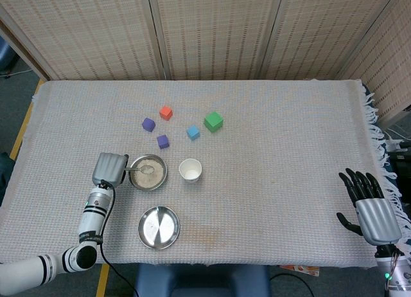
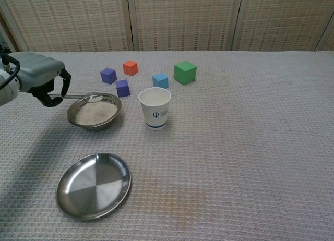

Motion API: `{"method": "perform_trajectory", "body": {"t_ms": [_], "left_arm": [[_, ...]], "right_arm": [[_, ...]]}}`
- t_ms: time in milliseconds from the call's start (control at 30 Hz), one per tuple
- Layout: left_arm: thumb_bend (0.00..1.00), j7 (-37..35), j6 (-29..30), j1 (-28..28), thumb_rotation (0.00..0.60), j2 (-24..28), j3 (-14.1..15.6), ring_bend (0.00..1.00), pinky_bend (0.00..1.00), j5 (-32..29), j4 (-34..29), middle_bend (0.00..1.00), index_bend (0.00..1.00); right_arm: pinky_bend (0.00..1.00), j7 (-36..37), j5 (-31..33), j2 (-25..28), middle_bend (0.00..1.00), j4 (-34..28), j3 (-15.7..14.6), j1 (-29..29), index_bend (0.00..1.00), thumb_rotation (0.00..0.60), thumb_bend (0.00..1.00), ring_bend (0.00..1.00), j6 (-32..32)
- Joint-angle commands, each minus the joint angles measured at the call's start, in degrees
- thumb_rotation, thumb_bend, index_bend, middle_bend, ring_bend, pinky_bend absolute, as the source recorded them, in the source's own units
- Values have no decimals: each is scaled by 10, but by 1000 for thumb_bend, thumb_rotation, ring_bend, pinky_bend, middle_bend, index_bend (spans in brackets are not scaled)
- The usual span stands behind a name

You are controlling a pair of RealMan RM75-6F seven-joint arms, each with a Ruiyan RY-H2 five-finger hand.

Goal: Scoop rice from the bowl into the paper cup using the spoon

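A steel bowl [image 1: 149, 173] [image 2: 95, 112] of rice sits left of centre, with a white paper cup [image 1: 190, 170] [image 2: 154, 108] upright just to its right. My left hand [image 1: 108, 168] [image 2: 37, 78] grips the handle of a metal spoon [image 2: 83, 97] [image 1: 142, 170] from the bowl's left side. The spoon's head hovers level over the bowl with some rice in it. My right hand [image 1: 370, 206] rests open at the table's right edge, far from the cup, and the chest view does not show it.
An empty steel plate [image 1: 158, 227] [image 2: 94, 185] lies near the front edge below the bowl. Behind the bowl and cup stand two purple blocks [image 1: 163, 141], a red block [image 1: 166, 112], a blue block [image 1: 192, 132] and a green block [image 1: 213, 121].
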Motion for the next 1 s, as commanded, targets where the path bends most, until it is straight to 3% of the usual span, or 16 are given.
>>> {"method": "perform_trajectory", "body": {"t_ms": [33,467,733,1000], "left_arm": [[408,11,-1,-20,600,2,-6,1000,1000,-23,-15,1000,615],[405,53,30,-90,600,-30,-3,1000,1000,-73,-59,1000,614],[403,54,43,-117,600,-51,-11,1000,1000,-88,-44,1000,615],[403,45,56,-139,600,-84,1,1000,1000,-77,-4,1000,614]], "right_arm": [[0,-1,1,-1,0,1,0,1,0,600,153,0,-2],[0,3,11,1,0,4,2,6,0,600,153,0,-14],[0,12,17,4,0,7,5,7,0,600,153,0,-18],[0,18,19,7,0,8,6,8,0,600,153,0,-18]]}}
